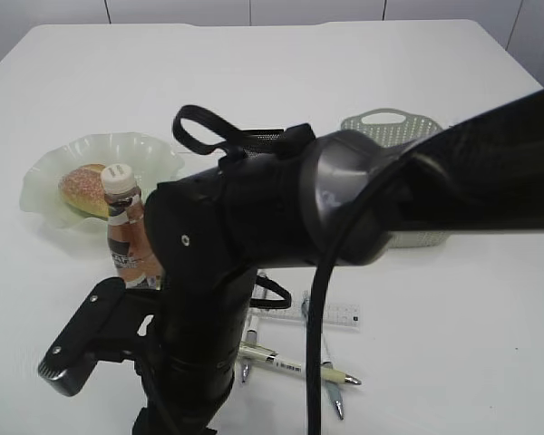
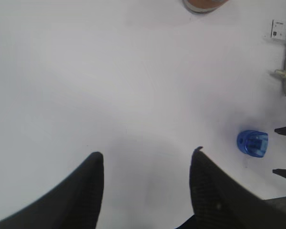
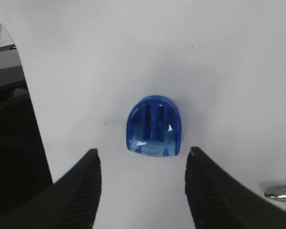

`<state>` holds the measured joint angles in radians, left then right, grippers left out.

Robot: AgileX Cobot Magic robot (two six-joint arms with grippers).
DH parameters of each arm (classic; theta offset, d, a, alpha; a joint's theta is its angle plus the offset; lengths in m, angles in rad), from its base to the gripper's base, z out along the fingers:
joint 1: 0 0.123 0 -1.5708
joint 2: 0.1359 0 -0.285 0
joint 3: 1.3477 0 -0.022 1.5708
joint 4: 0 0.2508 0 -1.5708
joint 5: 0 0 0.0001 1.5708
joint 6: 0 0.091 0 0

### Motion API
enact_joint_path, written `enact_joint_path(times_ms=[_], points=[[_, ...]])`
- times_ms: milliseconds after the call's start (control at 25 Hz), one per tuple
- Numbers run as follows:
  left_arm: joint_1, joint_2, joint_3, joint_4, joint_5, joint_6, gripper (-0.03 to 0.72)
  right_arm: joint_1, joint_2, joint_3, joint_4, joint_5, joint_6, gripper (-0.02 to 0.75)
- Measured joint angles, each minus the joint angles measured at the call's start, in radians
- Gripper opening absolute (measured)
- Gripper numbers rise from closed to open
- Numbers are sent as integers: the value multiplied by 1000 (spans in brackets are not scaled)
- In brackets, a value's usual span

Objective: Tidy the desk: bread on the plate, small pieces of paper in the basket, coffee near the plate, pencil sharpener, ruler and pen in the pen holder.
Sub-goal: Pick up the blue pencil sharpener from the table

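1. The blue pencil sharpener point(image 3: 154, 126) lies on the white table point(image 3: 229, 71), framed between the spread, empty right gripper point(image 3: 142, 183).
2. The left gripper point(image 2: 147, 186) hovers spread over bare table nearby.
3. The right arm point(image 1: 254, 227) hides the sharpener in the exterior view and partly covers the pens point(image 1: 295, 367) and ruler point(image 1: 340, 314).

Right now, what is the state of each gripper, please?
Left gripper: open, holding nothing.
Right gripper: open, empty, above the blue pencil sharpener.

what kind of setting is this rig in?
Likely a lab tabletop staged as a desk: plain white table with panelled wall behind, holding props like bread on a plate, pens, and a blue pencil sharpener.
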<state>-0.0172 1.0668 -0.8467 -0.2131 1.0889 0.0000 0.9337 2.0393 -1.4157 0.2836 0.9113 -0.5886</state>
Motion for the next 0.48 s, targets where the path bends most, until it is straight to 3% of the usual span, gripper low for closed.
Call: enact_joint_path(times_ms=[480], points=[[0, 0, 0, 0, 0, 0, 424, 12, 66, -4, 3, -29, 46, 415]])
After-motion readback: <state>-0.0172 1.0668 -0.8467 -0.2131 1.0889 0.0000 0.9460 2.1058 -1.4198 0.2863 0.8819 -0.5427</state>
